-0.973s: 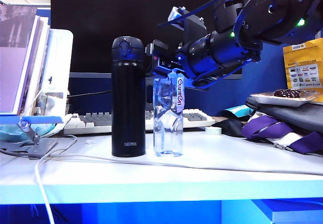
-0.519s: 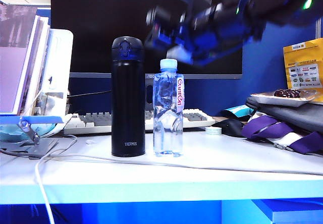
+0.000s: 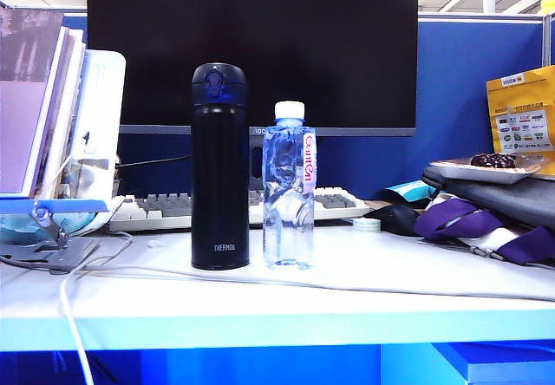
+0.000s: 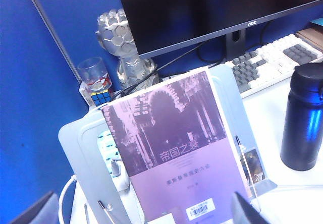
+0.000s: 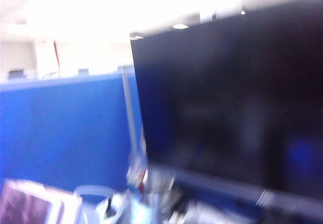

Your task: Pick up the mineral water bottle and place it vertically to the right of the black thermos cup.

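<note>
Bottle upright on the worktop (image 3: pixel 364 303), immediately right of the black thermos cup (image 3: pixel 219 166)

Behind the thermos cup stands the dark monitor (image 3: pixel 251 47), with a keyboard (image 3: pixel 165 210) at its foot; left of the thermos cup a purple-covered book (image 4: pixel 176 148) leans in a pale stand (image 4: pixel 83 158); right of it, well apart, lies a heap of dark bags with purple straps (image 3: pixel 486 212); the mineral water bottle (image 3: pixel 290 185) stands vertical just beside the thermos cup, a narrow gap between them, shorter than it, white cap on top, nothing holding it; the left gripper (image 4: pixel 146 216) hangs above the book, to the thermos cup's left, its two dark fingertips (image 4: pixel 247 211) spread wide and empty; the right gripper appears in no view, its blurred wrist camera facing the monitor, so I cannot tell its state.
</note>
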Controlling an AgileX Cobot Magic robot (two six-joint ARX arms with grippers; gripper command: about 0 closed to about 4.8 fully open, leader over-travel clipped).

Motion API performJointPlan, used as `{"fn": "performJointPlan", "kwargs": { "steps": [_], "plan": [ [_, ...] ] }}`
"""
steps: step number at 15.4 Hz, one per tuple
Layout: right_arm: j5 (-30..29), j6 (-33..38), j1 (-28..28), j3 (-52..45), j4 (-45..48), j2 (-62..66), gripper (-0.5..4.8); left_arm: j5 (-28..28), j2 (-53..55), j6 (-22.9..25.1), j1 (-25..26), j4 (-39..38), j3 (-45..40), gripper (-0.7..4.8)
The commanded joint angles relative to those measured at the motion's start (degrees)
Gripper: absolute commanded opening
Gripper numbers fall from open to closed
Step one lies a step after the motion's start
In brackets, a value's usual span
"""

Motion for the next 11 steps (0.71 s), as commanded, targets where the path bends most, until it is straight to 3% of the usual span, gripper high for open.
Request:
{"fn": "performJointPlan", "kwargs": {
  "steps": [1, 3, 6, 8, 11],
  "plan": [
    [1.5, -6.4, 0.0, 0.2, -10.0, -13.5, -0.05, 0.2, 0.0, -0.2, 0.0, 0.5, 0.2, 4.79],
    [4.9, -11.7, -0.1, 0.2, -19.9, -23.2, -0.05, 0.2, 0.0, -0.2, 0.0, 0.5, 0.2, 4.79],
    [16.2, -12.7, -0.1, 0.0, -38.1, -34.6, -0.05, 0.2, 0.0, -0.2, 0.0, 0.5, 0.2, 4.79],
    [19.0, -14.7, -0.2, -3.4, -47.1, -39.0, -0.05, 0.2, 0.0, -0.2, 0.0, 0.5, 0.2, 4.79],
    [17.6, -13.9, -5.2, -16.6, -39.4, -45.3, -0.05, 0.2, 0.0, -0.2, 0.0, 0.5, 0.2, 4.79]
  ]
}}
